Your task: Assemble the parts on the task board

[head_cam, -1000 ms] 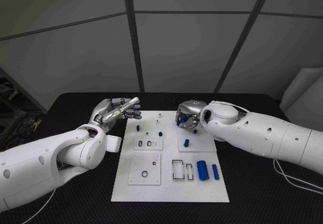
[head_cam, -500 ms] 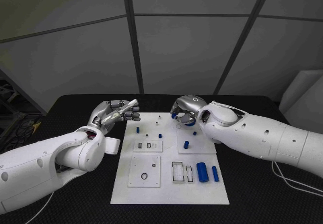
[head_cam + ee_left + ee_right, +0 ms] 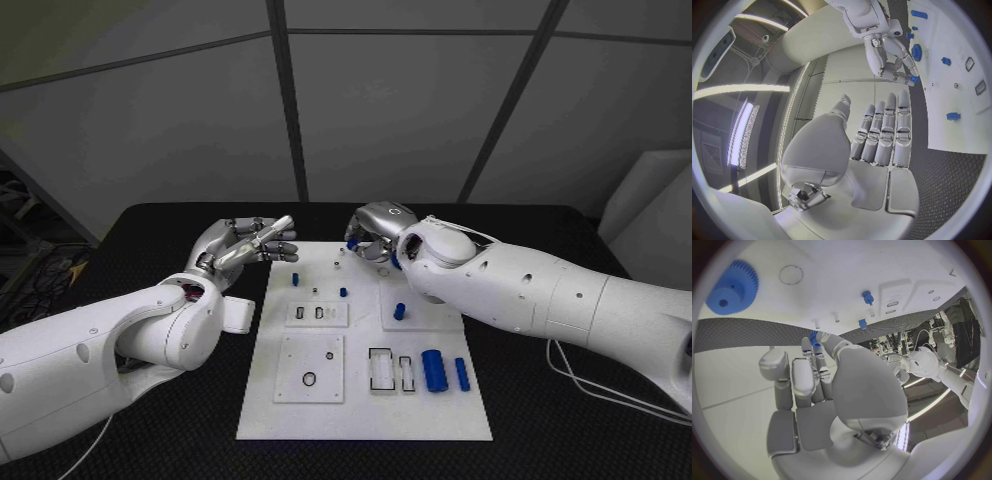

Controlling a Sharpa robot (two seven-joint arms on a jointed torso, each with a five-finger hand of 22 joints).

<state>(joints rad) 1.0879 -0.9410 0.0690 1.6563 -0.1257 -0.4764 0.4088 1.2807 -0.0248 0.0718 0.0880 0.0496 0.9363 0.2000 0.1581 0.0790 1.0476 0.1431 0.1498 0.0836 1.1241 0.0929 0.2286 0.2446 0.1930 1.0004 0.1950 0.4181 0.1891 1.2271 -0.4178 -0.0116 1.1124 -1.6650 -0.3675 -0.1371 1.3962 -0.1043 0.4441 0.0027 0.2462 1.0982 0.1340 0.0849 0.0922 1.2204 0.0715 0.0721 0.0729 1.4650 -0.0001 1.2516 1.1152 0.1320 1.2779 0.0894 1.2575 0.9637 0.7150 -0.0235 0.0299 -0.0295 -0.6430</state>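
Up at the far edge of the task board (image 3: 364,400), the right hand (image 3: 378,228) pinches a small blue part (image 3: 812,336) between its thumb and fingertips, the other fingers (image 3: 802,377) curled in close beside it. Just beyond those fingertips in the right wrist view lie the board's white surface, 2 small blue pegs (image 3: 867,297) standing in it, and a blue gear (image 3: 732,287) off to the side. The left hand (image 3: 248,240) hovers at the board's far left corner, holding nothing, its fingers (image 3: 887,130) held straight and side by side with the thumb set apart from them. Nearer the robot than both hands, 2 blue cylinders (image 3: 433,368) lie side by side on the board beside a white slotted block (image 3: 382,367), well apart from either set of fingers.
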